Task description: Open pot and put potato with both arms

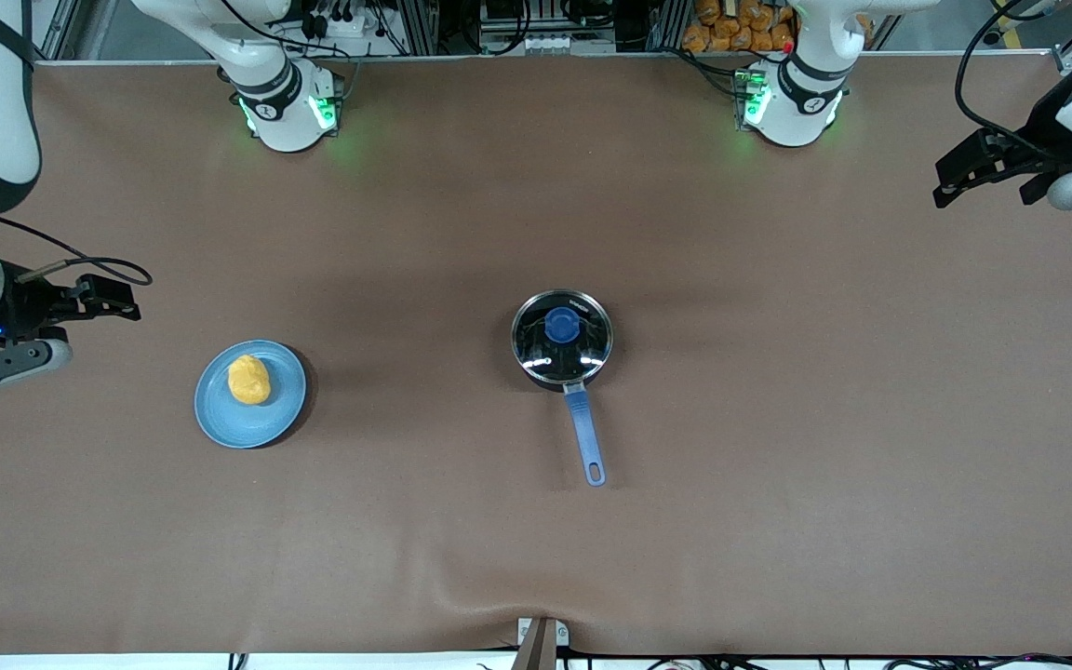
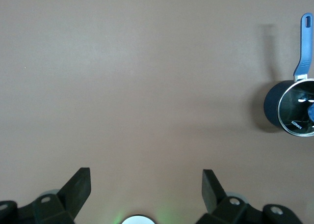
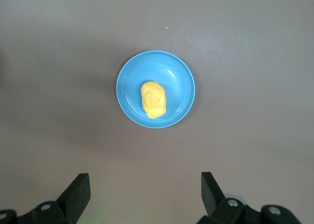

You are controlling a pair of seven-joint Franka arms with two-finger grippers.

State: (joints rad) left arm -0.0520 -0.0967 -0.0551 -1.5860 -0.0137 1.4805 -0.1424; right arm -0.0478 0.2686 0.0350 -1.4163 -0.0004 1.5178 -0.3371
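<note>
Pot (image 1: 561, 340): black, glass lid on, blue handle.

One pot (image 1: 561, 340), potato (image 1: 248, 380), plate (image 1: 220, 419)

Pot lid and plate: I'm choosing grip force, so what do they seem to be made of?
The pot lid looks like clear glass in a shiny metal rim, with bright glints and a dark interior showing through; its blue knob is probably plastic. The plate looks like glazed ceramic or smooth plastic, an even glossy light blue; which one is unclear.
</note>
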